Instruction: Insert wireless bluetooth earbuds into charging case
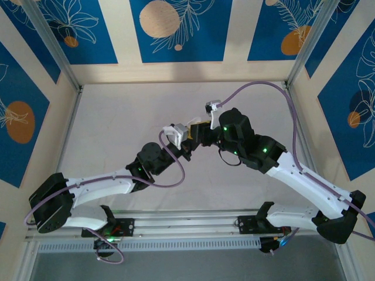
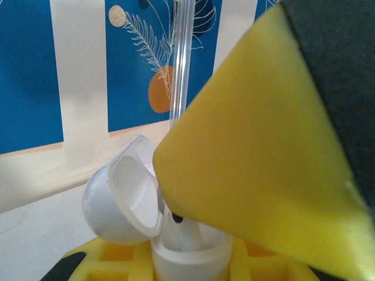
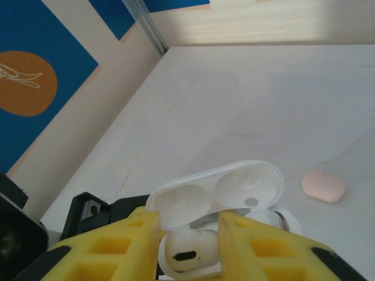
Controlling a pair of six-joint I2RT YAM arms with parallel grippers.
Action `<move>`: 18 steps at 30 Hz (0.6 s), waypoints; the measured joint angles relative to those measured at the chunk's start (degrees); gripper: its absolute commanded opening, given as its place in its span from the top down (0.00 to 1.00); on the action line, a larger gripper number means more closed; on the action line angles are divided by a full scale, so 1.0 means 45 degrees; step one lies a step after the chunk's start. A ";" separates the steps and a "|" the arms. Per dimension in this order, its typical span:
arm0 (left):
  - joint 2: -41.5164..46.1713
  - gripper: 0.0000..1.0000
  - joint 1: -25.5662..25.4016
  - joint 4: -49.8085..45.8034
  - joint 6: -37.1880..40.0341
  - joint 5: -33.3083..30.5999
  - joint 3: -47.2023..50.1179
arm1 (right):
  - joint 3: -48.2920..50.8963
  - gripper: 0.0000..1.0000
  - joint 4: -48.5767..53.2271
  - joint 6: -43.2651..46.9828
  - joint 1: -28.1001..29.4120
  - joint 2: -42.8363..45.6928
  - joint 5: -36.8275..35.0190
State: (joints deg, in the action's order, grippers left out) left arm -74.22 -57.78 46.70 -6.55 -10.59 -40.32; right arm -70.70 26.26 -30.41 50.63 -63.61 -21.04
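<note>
Right wrist view: open around a glossy white earbud (image 3: 186, 253) with the right end effector (image 3: 188, 228), dark sensor slot turned to the lens. Sits at the mouth of the open charging case (image 3: 234, 187), seemingly part-way into the near well; cannot tell whether fully seated. Flanked by the open fingers, probably to leave the lower end free to slide down into its socket.

Left wrist view: grasps the case body with the left end effector (image 2: 184, 263), lid (image 2: 126, 196) swung back and out of the way. Appears raised off the bench (image 3: 246, 105), likely to present the wells squarely to the other arm and brace against the push.

Smooth, hard, rounded white plastic on the case, pebble-like, with two shallow moulded hollows inside the lid. Matte yellow fingers (image 3: 117, 252) with square cut-outs, soft-looking for grip on slick shells. Pale, faintly veined stone look on the bench. Well apart to the right, a pink oval item (image 3: 323, 186), flat and satin; closed case or not, cannot tell.
</note>
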 measured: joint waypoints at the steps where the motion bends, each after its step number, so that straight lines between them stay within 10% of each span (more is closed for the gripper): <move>1: 0.0000 0.85 0.0000 -0.0005 0.0000 0.0000 0.0000 | 0.0000 0.65 0.0010 0.0000 0.0000 0.0000 0.0000; 18: 0.0068 0.84 -0.0005 0.0102 0.0559 0.0345 0.0019 | -0.0219 0.57 0.0068 0.0049 -0.0364 0.0233 0.0923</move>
State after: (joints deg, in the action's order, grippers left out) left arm -73.91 -57.80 47.16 -4.03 -9.04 -40.23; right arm -71.68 26.57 -30.20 48.99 -62.57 -16.88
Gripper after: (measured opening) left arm 0.216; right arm 0.426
